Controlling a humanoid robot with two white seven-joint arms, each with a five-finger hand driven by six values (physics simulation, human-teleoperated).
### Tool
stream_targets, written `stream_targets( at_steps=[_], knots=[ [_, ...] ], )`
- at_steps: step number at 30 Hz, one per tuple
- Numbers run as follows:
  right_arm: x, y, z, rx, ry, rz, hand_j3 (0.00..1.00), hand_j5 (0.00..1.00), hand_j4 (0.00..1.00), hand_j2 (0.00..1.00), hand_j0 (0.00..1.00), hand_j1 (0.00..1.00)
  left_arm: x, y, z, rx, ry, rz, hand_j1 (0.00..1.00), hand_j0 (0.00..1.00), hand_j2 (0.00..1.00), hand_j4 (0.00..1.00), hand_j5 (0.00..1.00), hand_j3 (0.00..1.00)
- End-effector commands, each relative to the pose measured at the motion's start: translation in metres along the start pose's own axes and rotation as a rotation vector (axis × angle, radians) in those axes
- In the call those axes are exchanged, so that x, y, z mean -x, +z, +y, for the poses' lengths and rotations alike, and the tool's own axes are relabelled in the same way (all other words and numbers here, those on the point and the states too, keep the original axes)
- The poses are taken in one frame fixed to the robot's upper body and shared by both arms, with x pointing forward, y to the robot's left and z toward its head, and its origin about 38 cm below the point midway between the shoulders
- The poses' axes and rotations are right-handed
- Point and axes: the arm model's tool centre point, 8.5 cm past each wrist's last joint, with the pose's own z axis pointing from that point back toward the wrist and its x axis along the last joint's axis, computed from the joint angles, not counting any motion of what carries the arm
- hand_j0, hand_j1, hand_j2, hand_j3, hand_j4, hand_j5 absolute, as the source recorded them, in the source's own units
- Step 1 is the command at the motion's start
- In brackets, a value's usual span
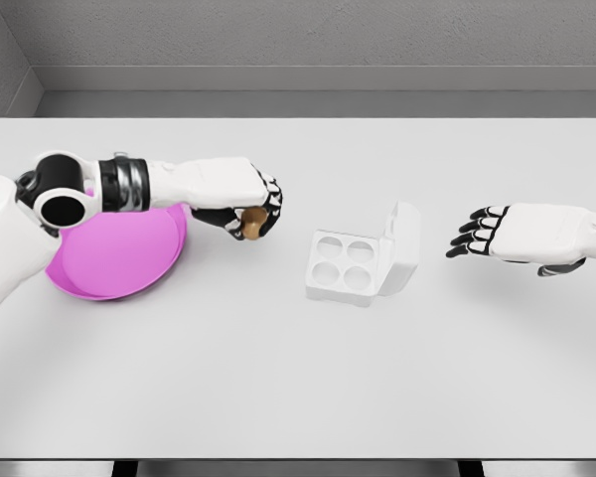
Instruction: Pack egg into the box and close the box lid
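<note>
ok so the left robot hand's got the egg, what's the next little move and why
Probably carry the egg rightward until it is above the box. The left robot hand holds it beside the pink plate, well left of the box, whose lid stands open and whose four cups look empty. The right robot hand waits open to the right of the box.

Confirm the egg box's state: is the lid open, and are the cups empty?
Open and empty. The egg box has its lid standing up at the right side, and all four cups show bare white. The left robot hand holds the egg.
</note>
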Motion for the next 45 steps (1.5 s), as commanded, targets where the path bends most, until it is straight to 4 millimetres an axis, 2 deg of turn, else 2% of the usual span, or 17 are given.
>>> stream_targets(
  at_steps=[1, 6, 17, 24, 39, 45],
  knots=[
    [0.0, 0.001, 0.0, 0.003, -0.005, 0.001, 1.0, 1.0, 1.0, 1.0, 1.0, 1.0, -0.01, -0.017, -0.004, 0.004, 0.011, -0.042, 0.25, 0.25, 0.25, 0.25, 0.25, 0.25],
    [0.001, 0.001, -0.001, 0.004, -0.004, 0.001, 1.0, 1.0, 1.0, 1.0, 1.0, 1.0, -0.018, -0.03, 0.002, -0.001, 0.002, -0.074, 0.25, 0.25, 0.25, 0.25, 0.25, 0.25],
    [0.001, 0.001, -0.001, 0.002, -0.002, 0.003, 1.0, 1.0, 1.0, 1.0, 1.0, 1.0, -0.049, -0.072, 0.018, -0.016, -0.031, -0.18, 0.25, 0.25, 0.25, 0.25, 0.25, 0.25],
    [0.001, 0.001, -0.001, 0.003, -0.003, 0.002, 1.0, 1.0, 1.0, 1.0, 1.0, 1.0, -0.057, -0.082, 0.025, -0.028, -0.039, -0.206, 0.25, 0.25, 0.25, 0.25, 0.25, 0.25],
    [0.001, 0.001, -0.001, 0.003, -0.002, 0.002, 1.0, 1.0, 1.0, 1.0, 1.0, 1.0, -0.065, -0.095, 0.022, -0.021, -0.034, -0.233, 0.25, 0.25, 0.25, 0.25, 0.25, 0.25],
    [0.001, 0.001, -0.001, 0.004, -0.004, 0.001, 1.0, 1.0, 1.0, 1.0, 1.0, 1.0, -0.072, -0.102, 0.015, 0.0, -0.031, -0.252, 0.25, 0.25, 0.25, 0.25, 0.25, 0.25]
  ],
)
